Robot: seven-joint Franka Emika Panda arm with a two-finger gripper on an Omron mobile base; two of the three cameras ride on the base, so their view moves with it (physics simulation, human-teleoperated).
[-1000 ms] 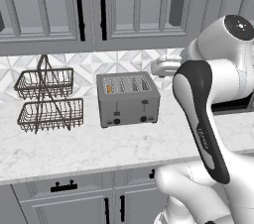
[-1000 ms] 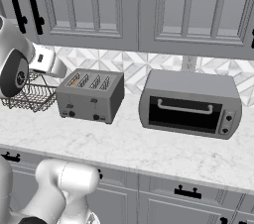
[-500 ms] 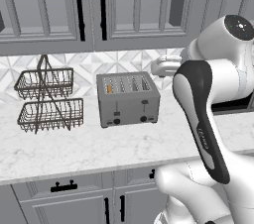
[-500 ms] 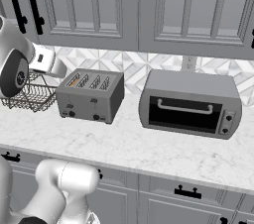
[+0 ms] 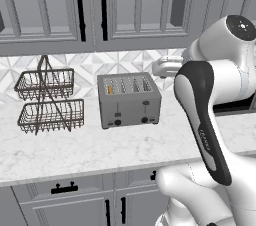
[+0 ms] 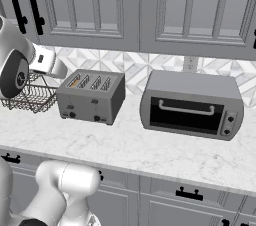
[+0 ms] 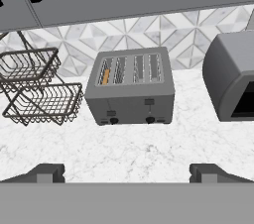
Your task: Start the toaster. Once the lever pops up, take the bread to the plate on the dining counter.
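The grey toaster [image 7: 130, 94] stands on the marble worktop against the tiled wall, also seen in the left base view [image 5: 129, 101] and the right base view [image 6: 91, 97]. The bread [image 7: 105, 76] sits sunk in its leftmost slot, only a golden-tan top edge showing [image 5: 110, 89]. On the front, the left lever [image 7: 111, 113] sits lower than the right lever [image 7: 149, 102]. My gripper [image 7: 129, 173] hangs open and empty in front of and above the toaster, well apart from it. The plate and the dining counter are out of view.
A two-tier wire basket rack [image 5: 46, 101] stands left of the toaster. A grey toaster oven [image 6: 191, 105] sits to its right. Grey wall cabinets [image 6: 125, 5] hang above. Bare marble worktop [image 5: 100, 147] lies in front of the toaster.
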